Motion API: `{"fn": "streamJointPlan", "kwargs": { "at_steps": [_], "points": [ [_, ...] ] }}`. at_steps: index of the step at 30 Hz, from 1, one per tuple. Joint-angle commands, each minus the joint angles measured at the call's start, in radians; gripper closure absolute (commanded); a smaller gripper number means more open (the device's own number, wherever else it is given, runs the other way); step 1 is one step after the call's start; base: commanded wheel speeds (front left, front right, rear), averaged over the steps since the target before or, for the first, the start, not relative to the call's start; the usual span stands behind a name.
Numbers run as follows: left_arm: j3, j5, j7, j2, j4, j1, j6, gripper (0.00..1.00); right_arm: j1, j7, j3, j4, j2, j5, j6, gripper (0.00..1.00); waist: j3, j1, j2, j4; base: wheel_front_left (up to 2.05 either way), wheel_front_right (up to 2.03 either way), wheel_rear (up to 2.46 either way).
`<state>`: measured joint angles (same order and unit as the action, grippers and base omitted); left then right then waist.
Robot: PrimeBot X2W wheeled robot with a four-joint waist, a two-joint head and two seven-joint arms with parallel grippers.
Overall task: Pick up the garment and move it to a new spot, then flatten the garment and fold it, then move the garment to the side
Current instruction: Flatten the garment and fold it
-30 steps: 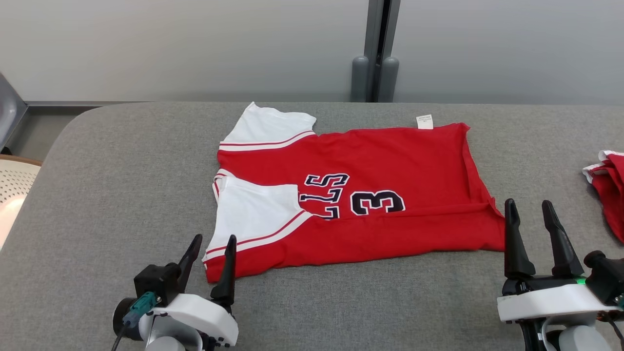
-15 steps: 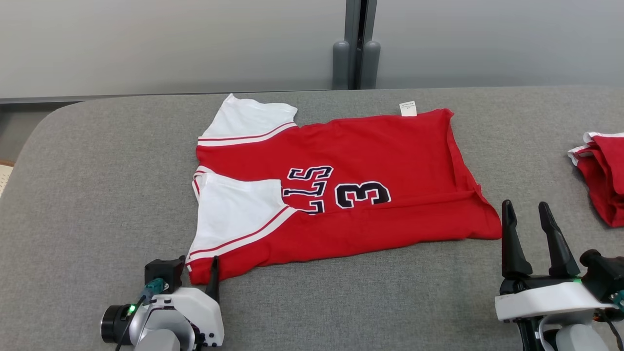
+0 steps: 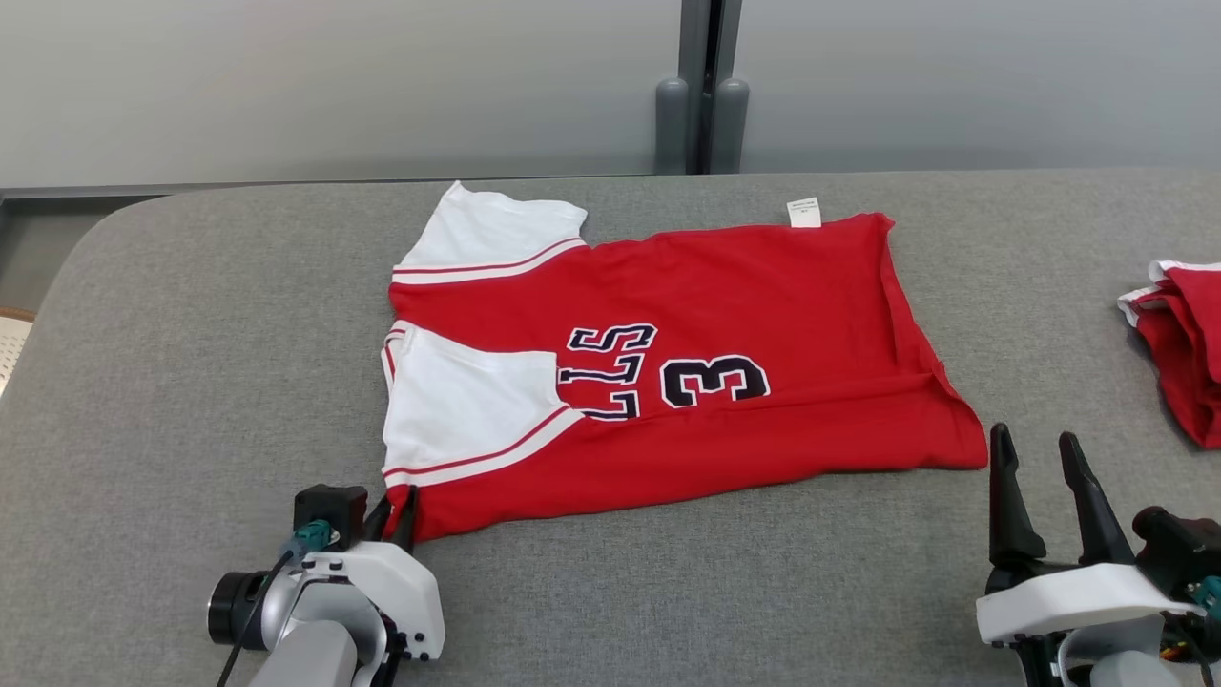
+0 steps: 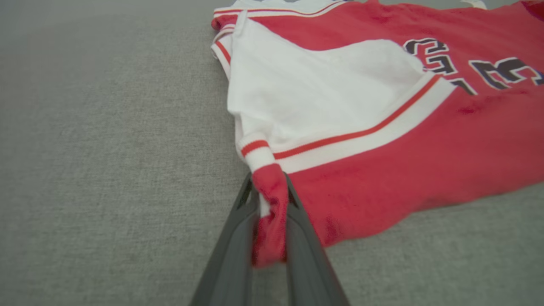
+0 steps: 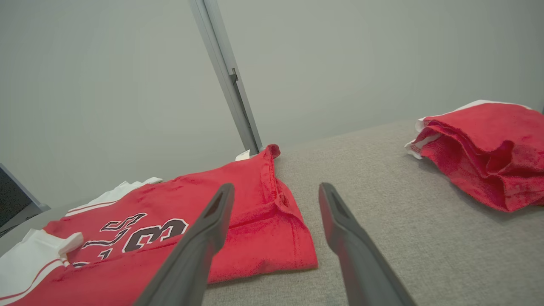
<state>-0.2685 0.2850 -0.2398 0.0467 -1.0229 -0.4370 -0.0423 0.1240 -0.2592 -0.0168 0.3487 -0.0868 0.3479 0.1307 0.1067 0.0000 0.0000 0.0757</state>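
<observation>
One garment (image 4: 382, 178) corner in left claw (image 4: 270, 189)

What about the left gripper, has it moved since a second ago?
Yes: judged against the jersey, the left gripper has tipped down and shut on its near corner.

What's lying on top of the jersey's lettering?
A white sleeve is folded over the red jersey, covering part of the lettering. Some letters and the 3 show; whatever is under the sleeve is hidden.
</observation>
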Motion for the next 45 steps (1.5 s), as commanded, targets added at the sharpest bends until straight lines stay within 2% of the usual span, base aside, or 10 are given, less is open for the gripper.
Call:
{"fn": "streamJointPlan", "kwargs": {
  "at_steps": [1,5,9,16,26,27,28,29,37,45],
  "points": [
    [0.008,0.007,-0.009,0.012,0.010,-0.015,0.011,1.00,0.016,0.003,0.010,0.023,-0.002,-0.005,0.000,0.00,-0.004,0.0000,0.0000,0.007,0.00,0.00,0.00],
    [0.011,-0.007,-0.024,0.015,0.070,-0.019,0.028,1.00,0.058,0.043,0.075,0.139,0.013,-0.014,0.000,0.00,-0.006,0.0000,0.0000,0.033,0.00,0.00,0.00],
    [0.001,-0.021,-0.026,0.015,0.126,-0.006,0.015,1.00,0.108,0.085,0.108,0.229,0.018,0.002,0.000,0.00,-0.006,0.0000,0.0000,0.064,0.00,0.00,0.00],
    [-0.014,-0.030,-0.026,0.014,0.185,0.014,-0.001,1.00,0.188,0.146,0.124,0.363,0.023,0.043,0.000,0.00,0.015,0.0000,0.0000,0.098,0.00,0.00,0.00],
    [-0.026,-0.032,-0.026,0.011,0.234,0.025,-0.010,1.00,0.271,0.169,0.155,0.513,0.026,0.079,0.000,0.00,0.040,0.0000,0.0000,0.113,0.00,0.00,0.00],
    [-0.026,-0.032,-0.026,0.011,0.238,0.026,-0.011,1.00,0.276,0.174,0.146,0.522,0.028,0.090,0.000,0.07,0.041,0.0000,0.0000,0.114,0.00,0.00,0.00],
    [-0.027,-0.032,-0.026,0.010,0.240,0.027,-0.011,1.00,0.280,0.174,0.137,0.528,0.029,0.098,0.000,0.51,0.041,0.0000,0.0000,0.114,0.00,0.00,0.00],
    [-0.027,-0.033,-0.026,0.010,0.240,0.028,-0.011,1.00,0.282,0.171,0.128,0.533,0.030,0.106,0.000,1.00,0.040,0.0000,0.0000,0.113,0.00,0.00,0.00],
    [-0.016,-0.033,-0.026,0.023,0.233,0.042,-0.009,1.00,0.276,0.071,0.059,0.502,-0.012,0.130,0.000,1.00,0.014,0.0000,0.0000,0.103,0.00,0.00,0.00],
    [-0.008,-0.034,-0.026,0.038,0.250,0.081,-0.004,1.00,0.209,0.007,0.029,0.458,-0.067,0.034,-0.001,1.00,-0.024,0.0000,0.0000,0.085,0.00,0.00,0.00]
  ]
}}
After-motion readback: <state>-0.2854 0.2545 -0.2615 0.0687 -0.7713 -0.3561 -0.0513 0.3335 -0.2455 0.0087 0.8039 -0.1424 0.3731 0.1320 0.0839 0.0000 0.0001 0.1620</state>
